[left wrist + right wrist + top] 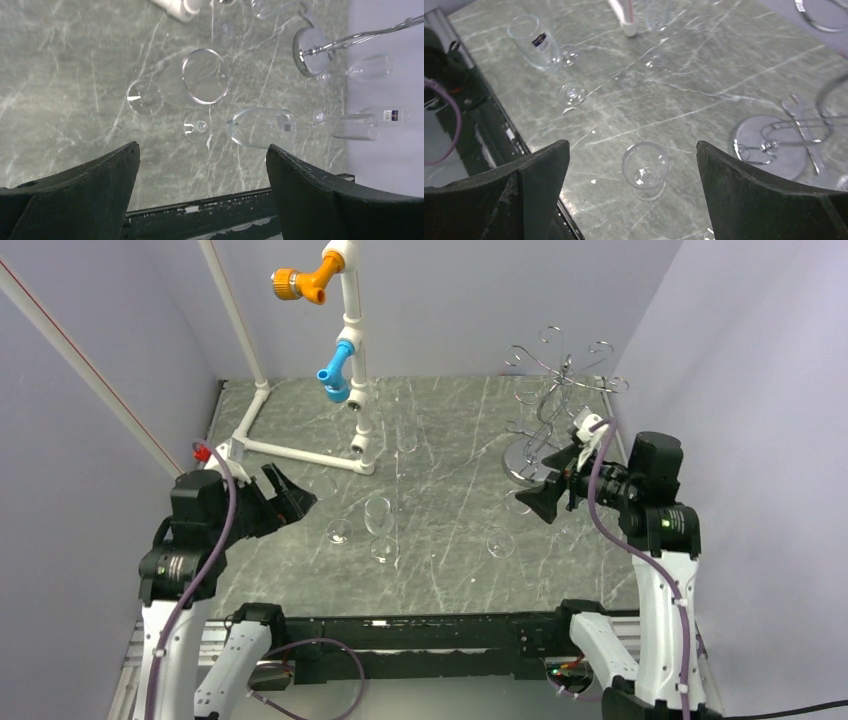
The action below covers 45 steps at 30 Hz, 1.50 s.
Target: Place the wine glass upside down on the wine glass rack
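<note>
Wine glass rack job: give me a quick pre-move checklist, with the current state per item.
1. Left gripper open and empty: ok.
2. Right gripper open and empty: ok.
3. Wine glass lined up for a pick: ok. In the right wrist view it stands ahead of the open jaws, untouched.
4. That glass already inverted: not ok. It stands rim up.
5. Wine glass rack upright on its base: ok. It is at the right rear.
6. Free arm on the rack: cannot tell. The wire loops are too thin to read, and clear glass barely shows against them.
</note>
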Available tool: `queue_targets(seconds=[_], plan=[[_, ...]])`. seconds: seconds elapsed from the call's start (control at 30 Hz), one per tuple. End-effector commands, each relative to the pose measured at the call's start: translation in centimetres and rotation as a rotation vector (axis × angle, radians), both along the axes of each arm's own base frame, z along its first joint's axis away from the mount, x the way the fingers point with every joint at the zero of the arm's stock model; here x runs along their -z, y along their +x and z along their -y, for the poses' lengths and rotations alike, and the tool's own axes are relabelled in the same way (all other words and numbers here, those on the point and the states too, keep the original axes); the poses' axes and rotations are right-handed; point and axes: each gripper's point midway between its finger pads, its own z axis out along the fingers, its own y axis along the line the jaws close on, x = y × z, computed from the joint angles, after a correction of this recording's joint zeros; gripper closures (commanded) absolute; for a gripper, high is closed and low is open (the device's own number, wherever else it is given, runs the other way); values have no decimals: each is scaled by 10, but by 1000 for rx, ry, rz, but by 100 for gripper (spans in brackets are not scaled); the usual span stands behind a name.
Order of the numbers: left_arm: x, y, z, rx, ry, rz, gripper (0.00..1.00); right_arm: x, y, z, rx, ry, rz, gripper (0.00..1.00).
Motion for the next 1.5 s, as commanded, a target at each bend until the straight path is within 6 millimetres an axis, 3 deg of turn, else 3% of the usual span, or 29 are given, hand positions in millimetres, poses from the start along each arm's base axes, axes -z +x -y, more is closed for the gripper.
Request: queue_targets(seconds=[0.0, 0.13, 0.3, 0.47, 0.6, 0.7, 0.83, 1.17, 1.27, 1.33, 1.47], plan=[[21, 7, 7, 0, -42, -117, 1, 4, -2, -20, -159, -34, 39, 0], [31, 21, 0, -66, 30, -169, 1, 10, 3, -31, -188, -37, 18, 0], [32, 49, 10, -75, 113, -220, 7, 9, 8, -35, -197, -33, 19, 0], [42, 61, 0, -128, 281, -320, 31, 6, 9, -36, -195, -45, 33, 0], [45, 68, -1, -127, 316, -318, 50, 6, 8, -35, -189, -51, 42, 0], [47, 70, 1, -122, 316, -326, 65, 6, 7, -34, -182, -53, 48, 0], [52, 73, 4, -113, 318, -338, 75, 5, 6, -35, -183, -48, 47, 0], [60, 73, 5, -96, 332, -358, 83, 0, 6, -36, -189, -37, 53, 0], [62, 71, 4, -94, 334, -365, 94, -1, 5, -36, -191, -36, 55, 0], [60, 69, 3, -96, 337, -361, 100, -1, 4, -36, -192, -35, 55, 0], [42, 58, -10, -133, 360, -322, 100, -4, 2, -37, -199, -33, 56, 0]])
